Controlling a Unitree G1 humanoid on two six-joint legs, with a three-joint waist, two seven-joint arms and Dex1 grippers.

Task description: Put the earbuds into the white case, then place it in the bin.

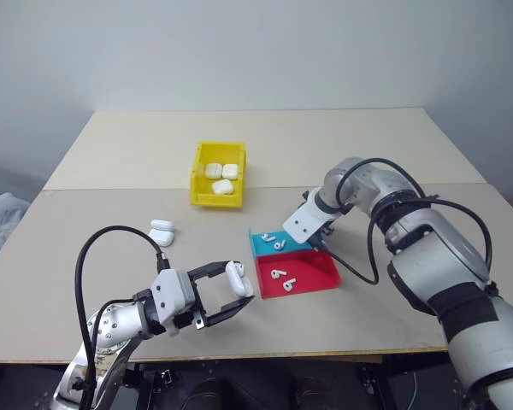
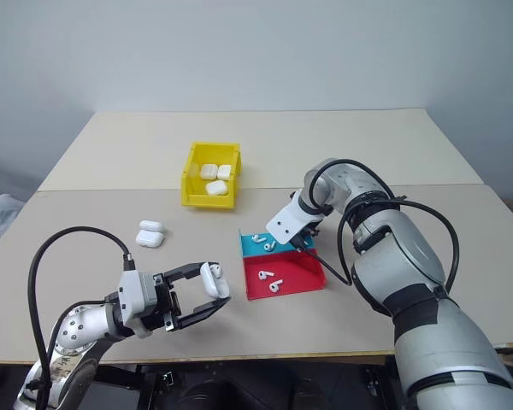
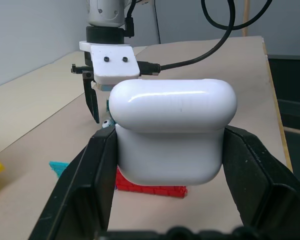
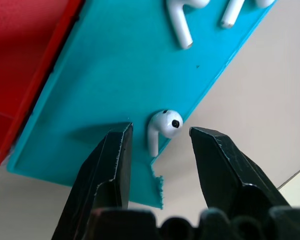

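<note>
Pale grey wall stands behind a beige table (image 1: 111, 162) that carries everything, and the yellow bin (image 1: 217, 174) near its middle serves as the landmark. Well to the near side of the bin, the left gripper (image 1: 231, 295) hangs over the table's front edge with its fingers (image 3: 87, 180) clamped on a white case (image 1: 237, 278), which is closed and stands upright between them. One spare case lies open on the table to the left of the bin and a little nearer the robot. Inside the bin lie three more cases (image 1: 221, 177). To the near-right of the bin sits a teal tray (image 1: 274, 245), and a red tray (image 1: 295, 272) lies against its near side. Two earbuds (image 1: 274, 242) rest on the teal tray's left part and two more (image 1: 283, 278) on the red tray. The right gripper (image 4: 160, 137) points steeply down at the teal tray's edge, its fingers (image 4: 112, 160) apart on either side of another earbud (image 4: 162, 127) lying on that tray beside a chipped spot in the rim, not touching it.
</note>
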